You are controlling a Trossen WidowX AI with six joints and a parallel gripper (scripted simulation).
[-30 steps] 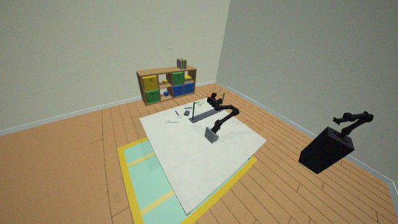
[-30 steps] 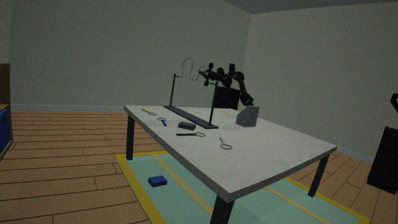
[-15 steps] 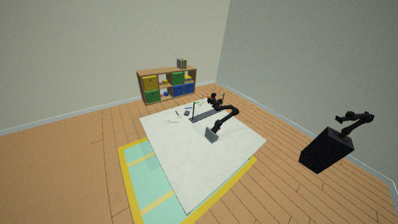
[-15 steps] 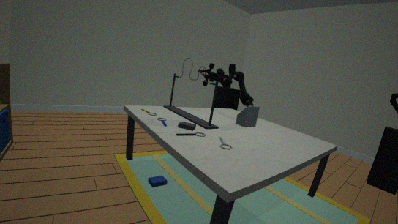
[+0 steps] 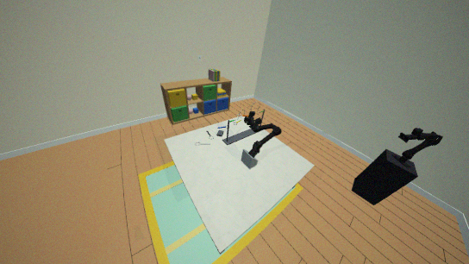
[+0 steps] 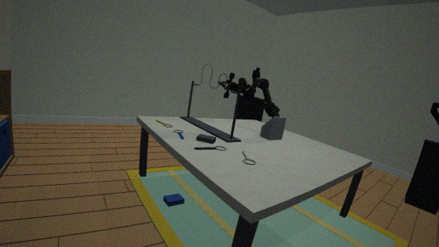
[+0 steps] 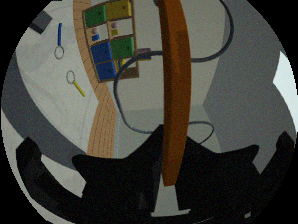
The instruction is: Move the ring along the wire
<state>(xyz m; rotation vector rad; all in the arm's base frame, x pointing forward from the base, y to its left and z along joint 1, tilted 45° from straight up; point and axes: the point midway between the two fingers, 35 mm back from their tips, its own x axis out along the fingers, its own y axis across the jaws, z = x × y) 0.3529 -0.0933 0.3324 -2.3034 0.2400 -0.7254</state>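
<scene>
The orange handle (image 7: pixel 174 83) runs upright through the wrist view, and my gripper (image 7: pixel 165 128) (image 6: pixel 227 85) (image 5: pixel 248 116) is shut on its lower end. In the exterior view the ring (image 6: pixel 223 78) is high above the table, a little out from the near post (image 6: pixel 234 117) towards the far post (image 6: pixel 190 100). The thin grey wire (image 6: pixel 206 69) (image 7: pixel 119 92) loops between the posts. A green part (image 6: pixel 195 83) shows at the far post's top. I cannot tell whether the ring touches the wire. The posts stand on a dark base bar (image 6: pixel 210 129) (image 5: pixel 240 136).
Several loose rings with handles lie on the white table (image 6: pixel 282 169): yellow (image 6: pixel 165 123), blue (image 6: pixel 179 133), black (image 6: pixel 210 148). There is also a dark block (image 6: pixel 206 138) and the arm's grey base (image 6: pixel 273 128). A shelf (image 5: pixel 196 100) stands by the wall. A second arm sits on a black box (image 5: pixel 384 174).
</scene>
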